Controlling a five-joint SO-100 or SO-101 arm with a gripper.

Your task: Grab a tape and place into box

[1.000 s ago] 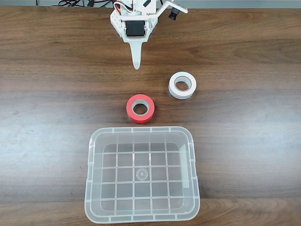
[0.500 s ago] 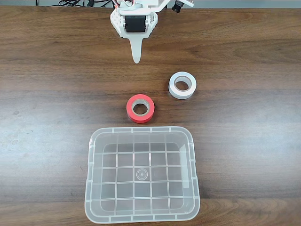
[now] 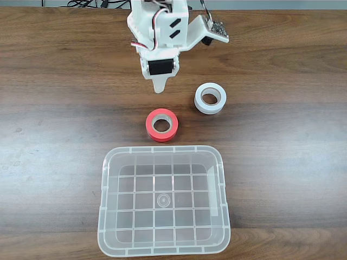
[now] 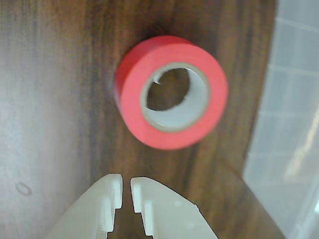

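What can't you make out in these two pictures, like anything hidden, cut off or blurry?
- Arm above the gripper: cut off by the top edge of the fixed view.
- Gripper in the wrist view: the jaws stand nearly closed, and their bases run off the bottom edge.
- Box: a blurred strip at the wrist view's right edge.
- Red tape: soft focus in the wrist view; its underside rests on the table, hidden.
- White tape: any print is too small to read.

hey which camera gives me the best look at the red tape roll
The wrist view: the red tape roll looms large there, greyish core and hollow centre plain, lying flat just ahead of the nearly closed claw. The fixed view shows the roll small but places it between the claw and the clear box.
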